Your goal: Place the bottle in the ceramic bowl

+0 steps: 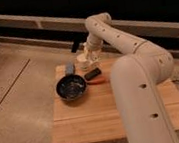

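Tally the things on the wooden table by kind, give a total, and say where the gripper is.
ceramic bowl: 1
bottle: 1
cream cup: 1
flat black-and-orange item: 1
Total: 4
The gripper is shut, just above the cream cup near the back edge of the table.

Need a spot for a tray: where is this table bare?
The front of the table, from the ceramic bowl to the near edge, is bare. Far left is crowded: bowl, cup, black-and-orange item, gripper by the cup.
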Controlling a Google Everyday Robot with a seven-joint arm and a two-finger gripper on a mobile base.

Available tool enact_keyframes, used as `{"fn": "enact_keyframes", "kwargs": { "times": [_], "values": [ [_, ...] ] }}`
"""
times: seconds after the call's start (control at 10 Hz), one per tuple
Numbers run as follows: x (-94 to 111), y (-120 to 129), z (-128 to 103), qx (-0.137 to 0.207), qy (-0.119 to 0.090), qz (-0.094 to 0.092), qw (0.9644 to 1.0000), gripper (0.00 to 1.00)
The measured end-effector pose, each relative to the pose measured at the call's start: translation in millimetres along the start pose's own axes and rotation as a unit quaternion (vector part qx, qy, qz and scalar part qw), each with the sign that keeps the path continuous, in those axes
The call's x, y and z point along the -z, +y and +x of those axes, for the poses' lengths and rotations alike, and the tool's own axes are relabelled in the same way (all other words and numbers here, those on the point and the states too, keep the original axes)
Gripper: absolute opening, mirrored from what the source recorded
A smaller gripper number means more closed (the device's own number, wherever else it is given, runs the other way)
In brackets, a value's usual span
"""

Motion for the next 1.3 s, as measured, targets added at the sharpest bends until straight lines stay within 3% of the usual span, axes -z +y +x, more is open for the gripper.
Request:
{"fn": "enact_keyframes", "kwargs": {
  "times": [0.2,0.4,0.7,1.0,1.3],
  "values": [
    [18,-6,31,0.030,-0.022,0.040,0.9985,0.00],
    [22,-17,54,0.045,-0.027,0.071,0.9961,0.00],
    [13,-12,57,0.077,-0.024,0.115,0.9901,0.00],
    [-2,38,28,0.125,-0.023,0.128,0.9836,0.00],
    [-16,81,22,0.171,-0.015,0.128,0.9767,0.00]
  ]
}}
